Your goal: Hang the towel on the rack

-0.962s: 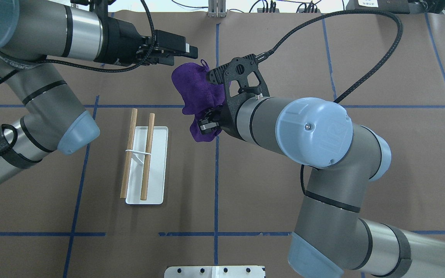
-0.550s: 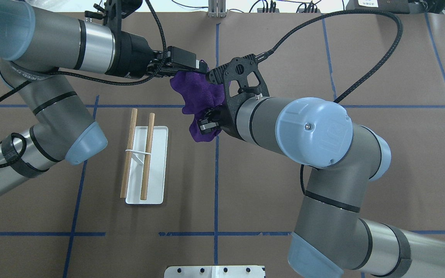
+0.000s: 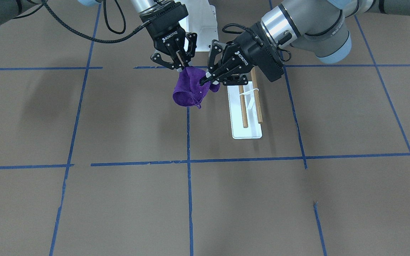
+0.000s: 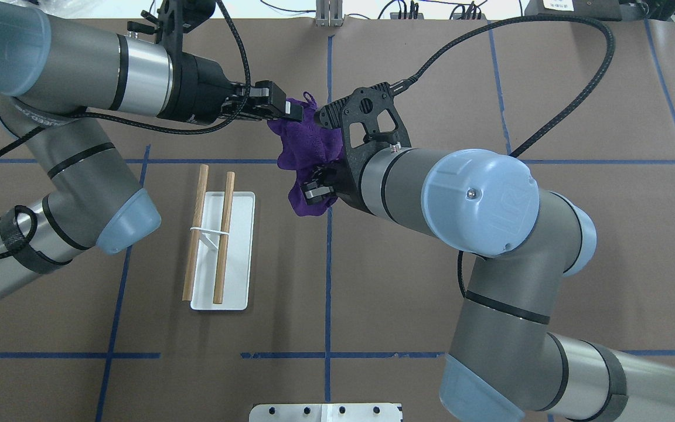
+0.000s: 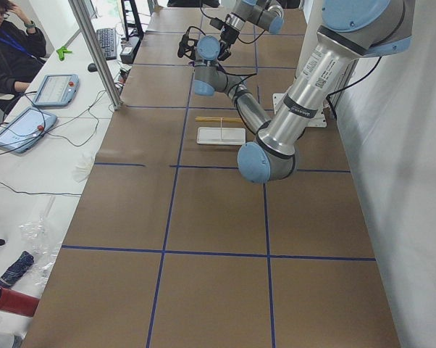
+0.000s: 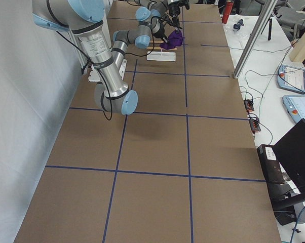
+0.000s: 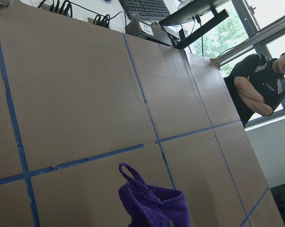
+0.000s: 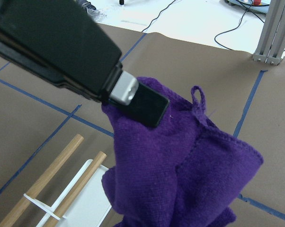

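Note:
The purple towel (image 4: 305, 140) hangs bunched in the air between my two grippers, above the table and right of the rack. My right gripper (image 4: 314, 190) is shut on its near lower part. My left gripper (image 4: 287, 110) is shut on its far upper edge; its finger pad (image 8: 145, 106) presses the cloth in the right wrist view. In the front view the towel (image 3: 187, 94) droops below the right gripper (image 3: 184, 67) and left gripper (image 3: 204, 81). The rack (image 4: 223, 252), a white base with two brown dowels, stands left of the towel, bare.
A white metal pedestal (image 4: 326, 412) sits at the table's near edge. Blue tape lines cross the brown table cover. A black cable (image 4: 490, 35) loops over the table behind the right arm. A person (image 7: 261, 85) stands beyond the right edge.
My left gripper moved right to the towel's far edge and closed on it. The right gripper kept its hold and barely moved.

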`<state>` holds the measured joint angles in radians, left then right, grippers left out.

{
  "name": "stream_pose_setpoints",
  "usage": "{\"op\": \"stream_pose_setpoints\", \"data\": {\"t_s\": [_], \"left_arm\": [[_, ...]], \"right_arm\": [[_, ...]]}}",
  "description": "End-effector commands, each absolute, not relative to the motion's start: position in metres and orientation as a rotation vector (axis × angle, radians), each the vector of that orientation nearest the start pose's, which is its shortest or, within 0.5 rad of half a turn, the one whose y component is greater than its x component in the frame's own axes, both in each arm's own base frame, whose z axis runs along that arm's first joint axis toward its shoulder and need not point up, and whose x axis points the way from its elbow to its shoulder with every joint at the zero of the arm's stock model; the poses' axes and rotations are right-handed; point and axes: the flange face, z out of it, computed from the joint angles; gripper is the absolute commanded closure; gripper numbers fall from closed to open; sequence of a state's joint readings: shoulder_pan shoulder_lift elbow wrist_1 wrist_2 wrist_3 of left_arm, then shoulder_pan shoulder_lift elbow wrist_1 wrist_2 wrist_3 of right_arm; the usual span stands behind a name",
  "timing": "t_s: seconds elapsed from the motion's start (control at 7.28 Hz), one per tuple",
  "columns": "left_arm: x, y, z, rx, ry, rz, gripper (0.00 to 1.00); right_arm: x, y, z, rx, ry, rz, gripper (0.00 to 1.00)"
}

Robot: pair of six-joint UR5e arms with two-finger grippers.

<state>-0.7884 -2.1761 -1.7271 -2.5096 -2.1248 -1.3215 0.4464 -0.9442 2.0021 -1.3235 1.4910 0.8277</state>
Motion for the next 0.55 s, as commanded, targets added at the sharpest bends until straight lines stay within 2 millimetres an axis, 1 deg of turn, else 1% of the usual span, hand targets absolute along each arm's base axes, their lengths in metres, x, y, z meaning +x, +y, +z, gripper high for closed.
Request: {"op": "stream_pose_setpoints", "data": {"t_s": [0.0, 0.14, 0.27, 0.41], "left_arm": [[0.358, -0.474, 0.126, 0.457, 1.63, 0.079, 1.0], [0.359, -0.471, 0.125, 0.429, 1.629, 0.1, 1.0], [0.359, -0.471, 0.125, 0.427, 1.63, 0.101, 1.0], [0.359, -0.471, 0.126, 0.426, 1.629, 0.103, 1.0]], "right_arm": [[-0.447, -0.367, 0.096, 0.791, -1.049, -0.197, 0.28], [-0.44, -0.362, 0.092, 0.793, -1.064, -0.189, 0.0], [-0.438, -0.361, 0.095, 0.79, -1.063, -0.19, 0.0], [-0.435, -0.36, 0.094, 0.792, -1.067, -0.192, 0.0]]}}
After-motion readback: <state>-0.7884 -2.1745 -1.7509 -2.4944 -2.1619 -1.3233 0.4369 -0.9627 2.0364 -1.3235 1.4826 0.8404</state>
